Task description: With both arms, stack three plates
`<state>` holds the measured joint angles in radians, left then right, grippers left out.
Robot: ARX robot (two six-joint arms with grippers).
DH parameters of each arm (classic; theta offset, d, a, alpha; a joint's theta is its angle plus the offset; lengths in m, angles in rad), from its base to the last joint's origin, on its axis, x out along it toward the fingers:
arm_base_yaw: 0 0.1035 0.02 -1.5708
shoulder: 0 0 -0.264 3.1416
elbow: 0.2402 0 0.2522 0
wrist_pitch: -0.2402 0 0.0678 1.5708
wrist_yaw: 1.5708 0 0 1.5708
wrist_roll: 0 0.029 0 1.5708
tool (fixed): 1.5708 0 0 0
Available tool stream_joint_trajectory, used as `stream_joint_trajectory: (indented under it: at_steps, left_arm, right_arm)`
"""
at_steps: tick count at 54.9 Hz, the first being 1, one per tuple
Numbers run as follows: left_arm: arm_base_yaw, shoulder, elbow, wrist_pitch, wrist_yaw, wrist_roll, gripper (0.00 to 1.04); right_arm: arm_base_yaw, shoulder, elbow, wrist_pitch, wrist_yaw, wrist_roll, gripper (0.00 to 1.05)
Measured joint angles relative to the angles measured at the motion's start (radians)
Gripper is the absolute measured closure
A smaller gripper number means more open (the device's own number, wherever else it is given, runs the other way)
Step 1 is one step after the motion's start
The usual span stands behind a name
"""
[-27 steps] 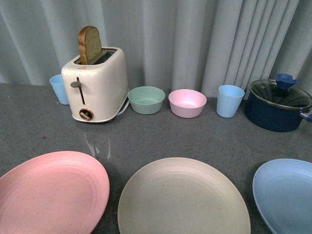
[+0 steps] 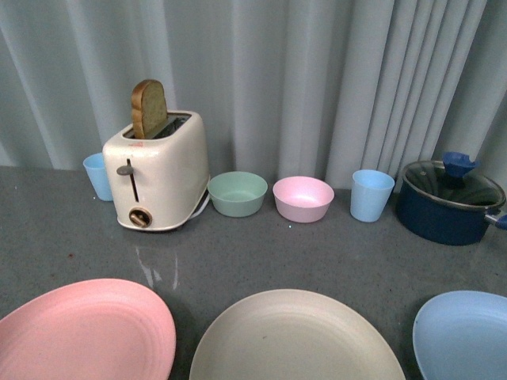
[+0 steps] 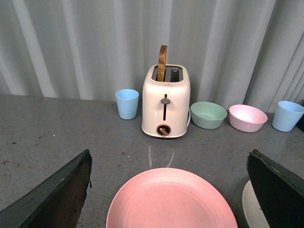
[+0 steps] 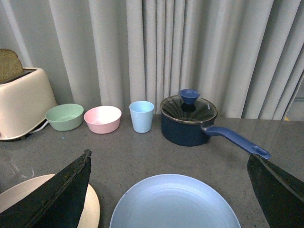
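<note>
three plates lie flat in a row at the near side of the grey countertop (image 2: 261,253), none stacked, with gaps between neighbours. pink plate (image 2: 83,332) is on the left, beige plate (image 2: 297,336) in the middle, light blue plate (image 2: 467,332) on the right. all three are cut off by the front view's lower edge.

left gripper (image 3: 169,156) has its fingers (image 3: 61,199) spread wide and holds nothing. the pink plate sits on the counter in the gap between them, not touched. a sliver of the beige plate shows by one finger.

right gripper (image 4: 169,159) is the same: spread wide, empty, with the light blue plate framed between its fingers and the beige plate off to one side.

neither arm shows in the front view.

along the back, left to right: light blue cup (image 2: 98,176) partly behind the cream toaster (image 2: 158,170), which has a bread slice (image 2: 148,107) standing up in one slot. then green bowl (image 2: 238,193), pink bowl (image 2: 303,198), second light blue cup (image 2: 371,195), and a dark blue saucepan (image 2: 447,207) with its glass lid (image 2: 451,182) on. pale curtain (image 2: 317,79) hangs behind everything.
</note>
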<state>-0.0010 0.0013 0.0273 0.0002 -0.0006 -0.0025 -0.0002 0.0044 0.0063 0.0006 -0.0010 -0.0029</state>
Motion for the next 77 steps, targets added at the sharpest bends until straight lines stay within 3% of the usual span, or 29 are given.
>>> stream_joint_trajectory:
  at_steps: [8, 11, 14, 18, 29, 35, 39, 50, 63, 77]
  left_arm:
    - [0.001, 0.005, 0.003, -0.006, 0.005, -0.005, 0.07]
    - [0.016, 0.068, 0.046, -0.138, 0.037, -0.089, 0.07]
    - [0.079, 0.234, 0.115, -0.264, 0.083, -0.222, 0.07]
    - [0.170, 0.373, 0.150, -0.235, 0.160, -0.233, 0.07]
    - [0.421, 0.826, 0.317, -0.093, 0.345, 0.014, 0.07]
    - [0.484, 1.067, 0.375, -0.088, 0.422, 0.151, 0.07]
    - [0.511, 1.229, 0.419, -0.050, 0.415, 0.233, 0.07]
    - [0.528, 1.516, 0.537, -0.027, 0.433, 0.350, 0.07]
    - [0.514, 1.695, 0.648, -0.040, 0.496, 0.352, 0.07]
    - [0.455, 1.838, 0.785, -0.114, 0.419, 0.288, 0.07]
  right_arm:
    - [0.000, 0.000, 0.000, 0.000, 0.000, 0.000, 0.07]
    - [0.000, 0.000, 0.000, 0.000, 0.000, 0.000, 0.07]
    - [0.000, 0.000, 0.000, 0.000, -0.001, 0.000, 0.07]
    - [0.000, 0.000, 0.000, 0.000, 0.000, 0.000, 0.07]
    - [0.000, 0.000, 0.000, 0.000, 0.000, 0.000, 0.07]
    - [0.000, 0.000, 0.000, 0.000, 0.000, 0.000, 0.07]
    - [0.000, 0.000, 0.000, 0.000, 0.000, 0.000, 0.07]
    - [0.000, 0.000, 0.000, 0.000, 0.000, 0.000, 0.07]
    - [0.000, 0.000, 0.000, 0.000, 0.000, 0.000, 0.07]
    - [0.000, 0.000, 0.000, 0.000, 0.000, 0.000, 0.07]
